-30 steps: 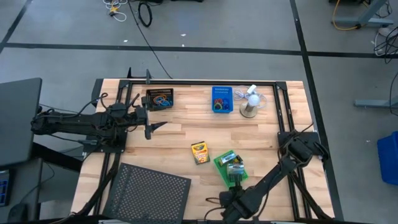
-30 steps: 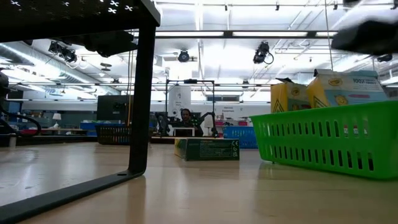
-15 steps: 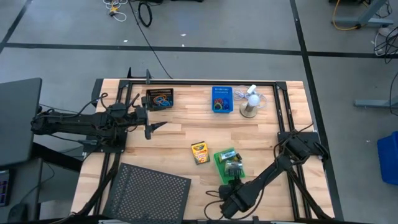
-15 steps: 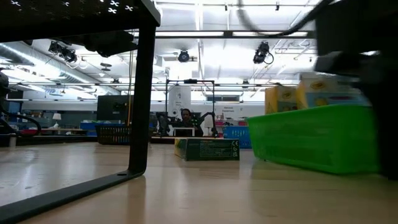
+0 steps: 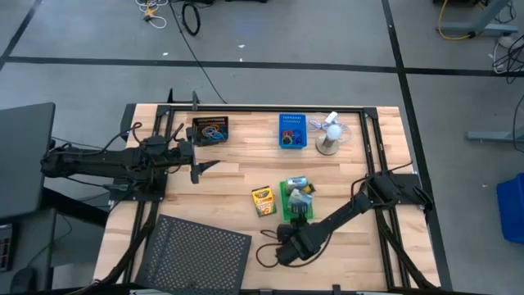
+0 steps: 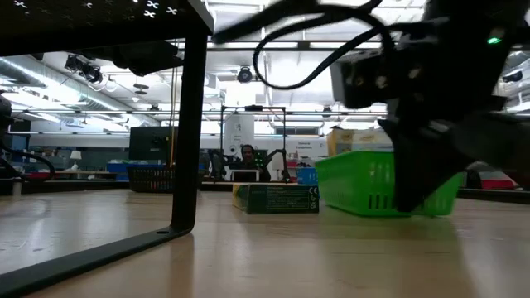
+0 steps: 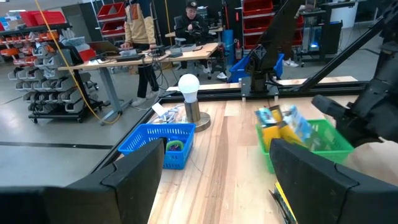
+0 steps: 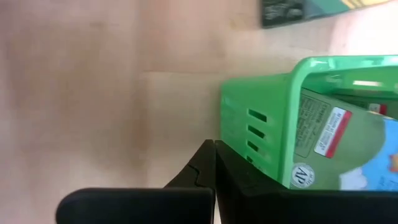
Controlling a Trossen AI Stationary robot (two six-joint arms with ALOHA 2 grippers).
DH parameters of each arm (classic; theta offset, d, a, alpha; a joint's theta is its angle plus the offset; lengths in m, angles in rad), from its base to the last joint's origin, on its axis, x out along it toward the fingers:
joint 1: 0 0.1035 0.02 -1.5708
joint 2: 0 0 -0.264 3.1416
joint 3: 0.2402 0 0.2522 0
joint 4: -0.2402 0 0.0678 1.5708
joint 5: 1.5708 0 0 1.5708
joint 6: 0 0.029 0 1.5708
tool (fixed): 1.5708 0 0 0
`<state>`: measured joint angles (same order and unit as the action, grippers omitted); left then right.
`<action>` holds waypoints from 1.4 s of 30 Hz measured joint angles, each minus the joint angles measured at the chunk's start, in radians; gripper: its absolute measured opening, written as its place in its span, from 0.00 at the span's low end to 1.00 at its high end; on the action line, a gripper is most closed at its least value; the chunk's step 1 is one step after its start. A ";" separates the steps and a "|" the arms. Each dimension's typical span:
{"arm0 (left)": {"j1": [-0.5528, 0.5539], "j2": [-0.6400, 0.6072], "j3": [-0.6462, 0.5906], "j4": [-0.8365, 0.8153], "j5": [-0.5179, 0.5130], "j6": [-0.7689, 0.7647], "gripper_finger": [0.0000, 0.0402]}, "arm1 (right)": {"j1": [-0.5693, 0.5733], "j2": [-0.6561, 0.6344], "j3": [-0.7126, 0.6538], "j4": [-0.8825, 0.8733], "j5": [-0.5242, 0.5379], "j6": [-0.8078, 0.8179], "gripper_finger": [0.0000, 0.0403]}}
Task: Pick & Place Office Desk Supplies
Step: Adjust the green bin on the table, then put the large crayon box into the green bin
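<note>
- Your right jaws (image 5: 296, 215) are closed on nothing, against the outside of the near wall of the green bin (image 5: 293, 199); the right wrist view shows a dark finger (image 8: 273, 186) pressed against that wall.
- A second ago the bin sat further toward the near right of the surface (image 5: 229, 176); the right arm has since pushed it toward the middle, so it now lies just beside the yellow crayon box (image 5: 263, 201), with a small gap between them.
- The small boxes (image 7: 283, 124) are inside the bin, just beyond the right jaws.
- Your left jaws (image 5: 199, 159) are open and have not moved; the black bin (image 5: 210, 130) with rubber-band loops sits near them, and the blue bin (image 5: 290, 131) well beyond.
</note>
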<state>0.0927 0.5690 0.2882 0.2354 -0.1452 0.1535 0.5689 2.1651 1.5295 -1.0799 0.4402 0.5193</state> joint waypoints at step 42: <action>0.000 0.000 0.000 0.030 -0.004 0.010 0.75 | -0.111 -0.242 -0.102 0.446 -0.123 -0.478 0.38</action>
<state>0.0925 0.5690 0.2882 0.2649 -0.1490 0.1638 0.4577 1.9234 1.4273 -0.6335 0.3169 0.0410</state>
